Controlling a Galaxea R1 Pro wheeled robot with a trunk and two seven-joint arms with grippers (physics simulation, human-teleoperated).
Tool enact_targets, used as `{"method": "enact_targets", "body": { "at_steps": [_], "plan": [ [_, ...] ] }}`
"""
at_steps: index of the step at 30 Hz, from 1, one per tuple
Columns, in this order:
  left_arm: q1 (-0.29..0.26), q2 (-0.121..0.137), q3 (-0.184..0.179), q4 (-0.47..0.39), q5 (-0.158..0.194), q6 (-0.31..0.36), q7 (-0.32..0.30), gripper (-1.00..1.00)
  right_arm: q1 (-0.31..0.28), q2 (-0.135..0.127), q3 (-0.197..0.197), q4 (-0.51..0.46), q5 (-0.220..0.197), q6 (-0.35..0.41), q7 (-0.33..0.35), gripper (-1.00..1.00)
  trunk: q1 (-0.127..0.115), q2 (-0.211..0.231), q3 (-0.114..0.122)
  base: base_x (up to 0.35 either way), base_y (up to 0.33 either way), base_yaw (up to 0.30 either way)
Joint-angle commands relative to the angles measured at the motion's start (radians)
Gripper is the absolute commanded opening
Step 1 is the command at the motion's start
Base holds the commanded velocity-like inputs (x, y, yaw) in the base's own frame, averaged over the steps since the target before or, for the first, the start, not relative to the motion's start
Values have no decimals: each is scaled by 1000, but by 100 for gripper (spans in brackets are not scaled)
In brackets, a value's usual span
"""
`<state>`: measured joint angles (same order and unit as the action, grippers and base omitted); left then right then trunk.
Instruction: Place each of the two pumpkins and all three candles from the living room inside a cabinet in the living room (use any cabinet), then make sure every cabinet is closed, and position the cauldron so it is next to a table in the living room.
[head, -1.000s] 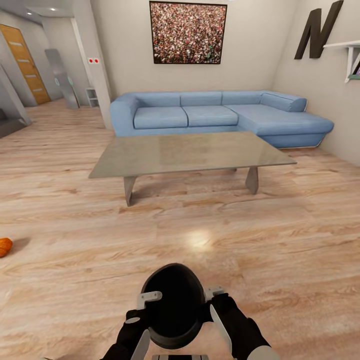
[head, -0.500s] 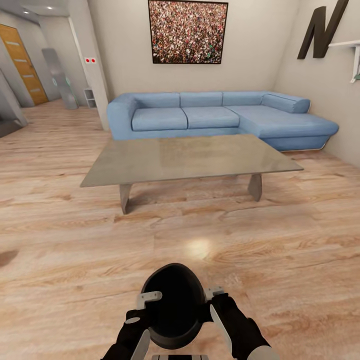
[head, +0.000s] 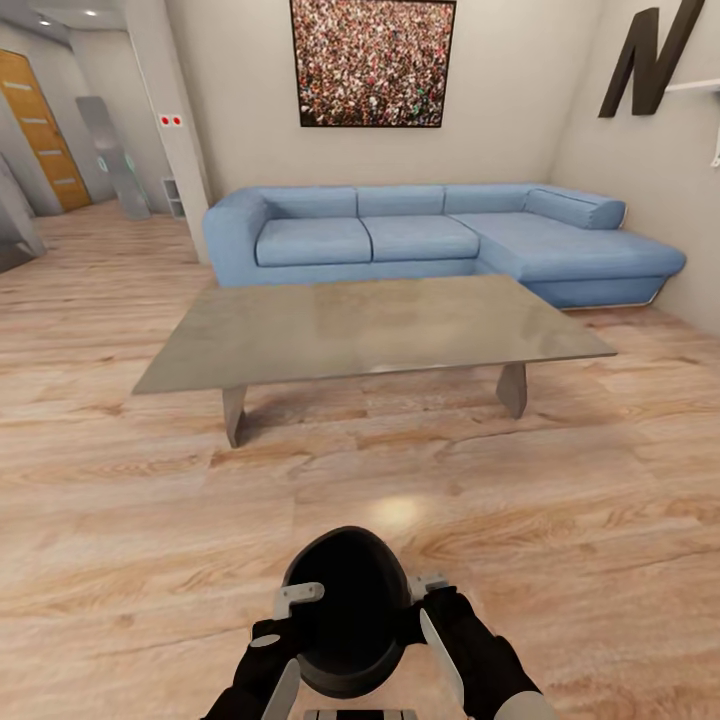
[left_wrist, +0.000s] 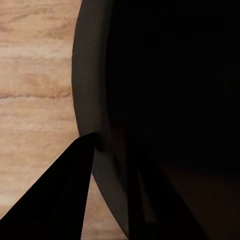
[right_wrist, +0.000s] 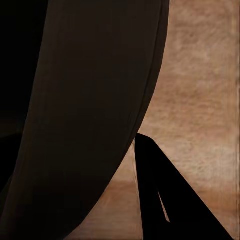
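Observation:
The black cauldron hangs low in front of me over the wood floor, its dark mouth facing up. My left gripper is shut on its left rim and my right gripper is shut on its right rim. Up close in the left wrist view, the cauldron's wall runs between the dark fingers. The right wrist view has the same wall beside one finger. A grey low table stands ahead, about a body length away. The pumpkins, candles and cabinet are out of view.
A blue corner sofa sits behind the table against the far wall, under a framed picture. A hallway with an orange door opens at the far left past a white pillar. Bare plank floor lies between me and the table.
The whole view has advanced toward the table, which now looms larger. The orange pumpkin at the left edge a second ago has slipped out of frame. Both grippers hold the cauldron as before.

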<state>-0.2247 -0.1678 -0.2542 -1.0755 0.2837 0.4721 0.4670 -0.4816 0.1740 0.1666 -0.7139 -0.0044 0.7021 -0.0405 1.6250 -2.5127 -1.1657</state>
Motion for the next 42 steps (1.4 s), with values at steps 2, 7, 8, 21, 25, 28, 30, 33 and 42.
{"method": "enact_targets", "body": {
  "at_steps": [2,7,8,21,25,28,30,33,42],
  "plan": [
    [-1,1,-30,-1,15,-3,10,-100,0,0,9,1,-48,3,53,-100,0,0,-1,263,-136,0],
    [-1,1,-30,-1,15,-3,10,-100,0,0,10,1,-48,3,51,-100,0,0,-1,260,-143,42],
    [-1,1,-30,-1,15,-3,10,-100,0,0,10,1,-48,3,51,-100,0,0,-1,259,-158,137],
    [-1,1,-30,-1,15,-3,10,-100,0,0,10,1,-48,3,51,-100,0,0,-1,256,-167,191],
    [-1,1,-30,-1,15,-3,10,-100,0,0,10,1,-48,3,51,-100,0,0,-1,247,-169,35],
    [-1,1,-30,-1,15,-3,10,-100,0,0,10,1,-48,4,51,-100,0,0,-1,245,-169,7],
    [-1,1,-30,-1,15,-3,10,-100,0,0,9,1,-48,4,51,-100,0,0,-1,244,-168,2],
    [-1,1,-30,-1,15,-3,10,-100,0,0,9,1,-48,3,51,-100,0,0,-1,244,-110,0],
    [-1,1,-30,-1,15,-3,10,-100,0,0,9,1,-48,3,51,-100,0,0,-1,304,-3,0]
  ]
}}
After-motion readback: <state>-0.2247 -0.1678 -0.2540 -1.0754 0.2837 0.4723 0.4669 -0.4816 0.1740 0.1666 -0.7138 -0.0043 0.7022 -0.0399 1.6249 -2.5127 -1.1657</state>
